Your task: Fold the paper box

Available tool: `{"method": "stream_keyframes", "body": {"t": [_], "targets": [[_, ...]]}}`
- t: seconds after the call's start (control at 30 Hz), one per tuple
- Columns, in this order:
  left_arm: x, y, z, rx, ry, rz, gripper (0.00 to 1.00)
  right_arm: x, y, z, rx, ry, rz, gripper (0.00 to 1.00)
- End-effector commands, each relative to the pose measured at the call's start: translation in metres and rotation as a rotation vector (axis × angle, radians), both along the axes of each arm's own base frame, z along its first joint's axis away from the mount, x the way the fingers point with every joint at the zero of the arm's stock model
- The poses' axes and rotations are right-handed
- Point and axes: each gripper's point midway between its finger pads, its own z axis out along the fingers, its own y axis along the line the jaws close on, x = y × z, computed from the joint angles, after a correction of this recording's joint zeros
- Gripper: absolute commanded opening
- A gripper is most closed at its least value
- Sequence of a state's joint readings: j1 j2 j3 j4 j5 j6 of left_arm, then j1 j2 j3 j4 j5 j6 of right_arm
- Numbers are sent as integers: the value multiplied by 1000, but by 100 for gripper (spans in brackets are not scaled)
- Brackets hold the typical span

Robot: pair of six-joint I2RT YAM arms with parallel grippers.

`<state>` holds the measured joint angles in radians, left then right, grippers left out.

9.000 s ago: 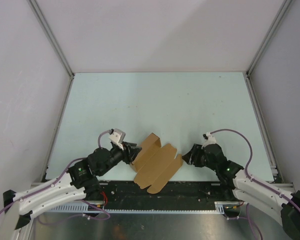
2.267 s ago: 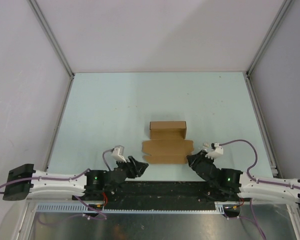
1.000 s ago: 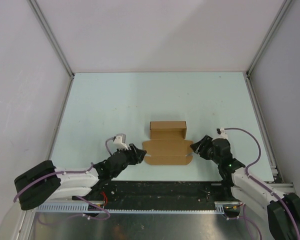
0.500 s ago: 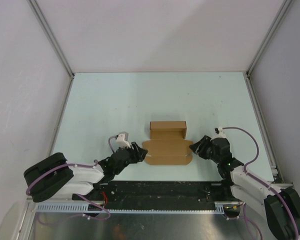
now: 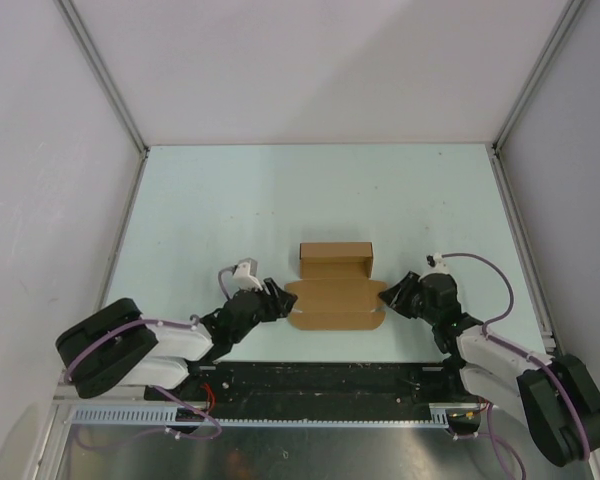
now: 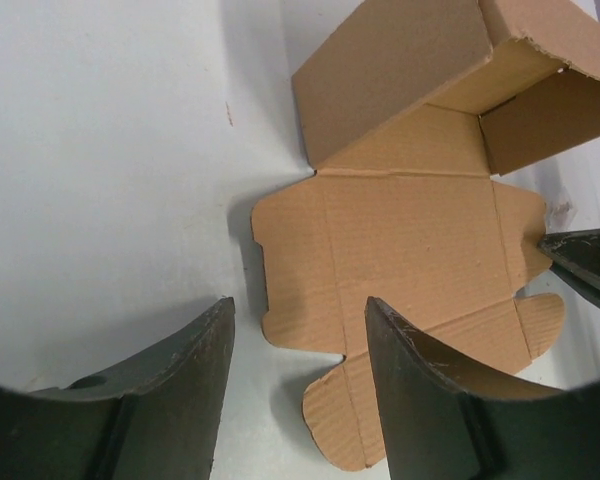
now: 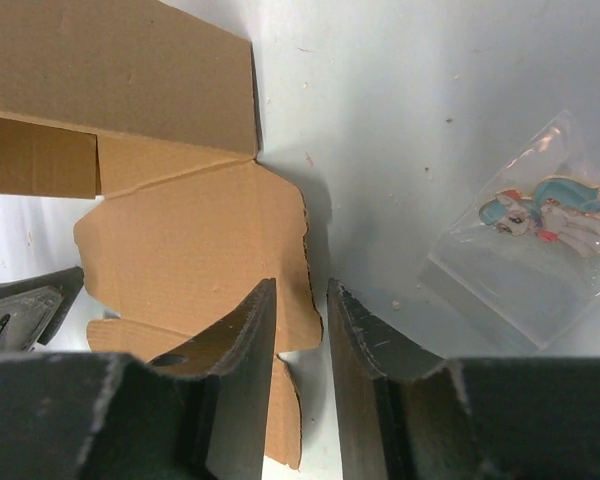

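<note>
The brown paper box (image 5: 335,285) lies mid-table, half folded. Its far part stands up as an open tray and its lid flap with side tabs lies flat toward me. My left gripper (image 5: 277,298) is open at the flap's left edge. In the left wrist view the gripper (image 6: 298,305) has its jaws wide apart, straddling the left edge of the box (image 6: 410,250). My right gripper (image 5: 388,296) is at the flap's right edge. In the right wrist view the gripper (image 7: 300,292) is narrowly open, with the torn right edge of the box (image 7: 180,240) between the jaws.
A small clear plastic bag with a cartoon pony (image 7: 525,250) lies on the table just right of the right gripper. The pale table (image 5: 230,200) is walled at the left, back and right. A black rail (image 5: 320,380) runs along the near edge.
Since 9 s ago the box went from a tilted sheet at the near edge to half folded mid-table. In the last second the left gripper crept toward the flap; the right gripper barely moved.
</note>
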<state>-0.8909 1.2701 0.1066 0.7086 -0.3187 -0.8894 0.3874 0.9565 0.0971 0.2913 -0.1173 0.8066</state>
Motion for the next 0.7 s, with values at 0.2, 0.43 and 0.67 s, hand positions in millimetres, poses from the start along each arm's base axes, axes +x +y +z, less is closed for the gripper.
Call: {"method": "stream_keyframes", "body": {"t": [0.2, 0.43, 0.67], "targets": [[13, -23, 12, -62, -15, -46, 61, 9, 3, 9, 8, -57, 15, 9], [16, -23, 8, -64, 5, -47, 61, 9, 3, 7, 14, -45, 10, 0], [17, -34, 13, -81, 0, -87, 52, 9, 4, 6, 20, -43, 15, 0]]}}
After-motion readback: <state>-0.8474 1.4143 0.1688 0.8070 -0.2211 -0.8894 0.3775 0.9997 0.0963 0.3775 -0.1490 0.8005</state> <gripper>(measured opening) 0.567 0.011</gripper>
